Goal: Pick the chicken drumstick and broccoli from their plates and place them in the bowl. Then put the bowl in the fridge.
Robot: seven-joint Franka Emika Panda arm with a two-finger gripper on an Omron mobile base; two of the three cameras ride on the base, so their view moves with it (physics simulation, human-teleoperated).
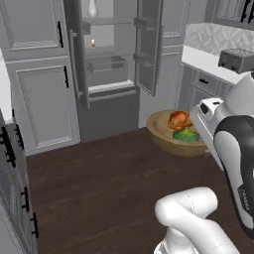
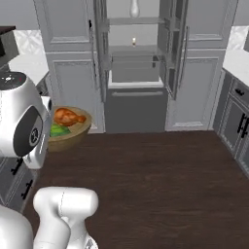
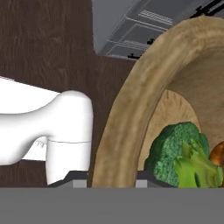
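The tan wooden bowl (image 1: 163, 141) hangs above the dark floor, and my gripper (image 3: 113, 178) is shut on its near rim (image 3: 131, 96). Inside lie the orange-brown chicken drumstick (image 1: 179, 119) and, beside it, the green broccoli (image 1: 185, 134). The right base view shows the bowl (image 2: 73, 135) at the left, with the drumstick (image 2: 69, 116) and broccoli (image 2: 58, 130) partly behind my arm. In the hand view the broccoli (image 3: 183, 153) is close up and the drumstick (image 3: 217, 154) peeks in at the right edge. The fridge (image 1: 106, 64) (image 2: 133, 68) stands ahead with its doors open. The plates are out of view.
Grey cabinets flank the fridge on both sides. A toaster (image 1: 235, 59) sits on the white counter to the right. A white vase (image 2: 134, 7) stands on the fridge's top shelf. Dark wood floor (image 2: 155, 170) lies between me and the fridge.
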